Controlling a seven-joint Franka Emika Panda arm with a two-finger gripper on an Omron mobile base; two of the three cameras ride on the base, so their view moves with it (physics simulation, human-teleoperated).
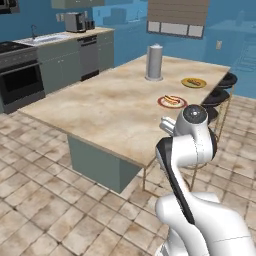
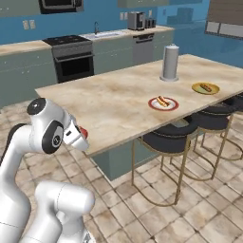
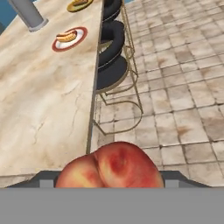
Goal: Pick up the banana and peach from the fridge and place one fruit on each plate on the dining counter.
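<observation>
Presently the white arm is folded back on itself short of the beige veined marble dining counter (image 1: 100, 110), and its two-finger gripper (image 3: 109, 177) is clamped around the round reddish-orange peach (image 3: 109, 166), held off the counter's near edge. Being round, the peach has no evident long axis; its crease faces the hand camera. The red-rimmed plate (image 2: 163, 104) carries a hot dog in a bun, and the yellow-orange plate (image 2: 205, 88) also carries food.

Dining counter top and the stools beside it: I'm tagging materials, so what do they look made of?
The dining counter top looks like polished beige marble or marble-look stone, going by its brown veining. The stools seem to have black padded seats, perhaps leather or vinyl, on thin gold legs that look like metal.
</observation>
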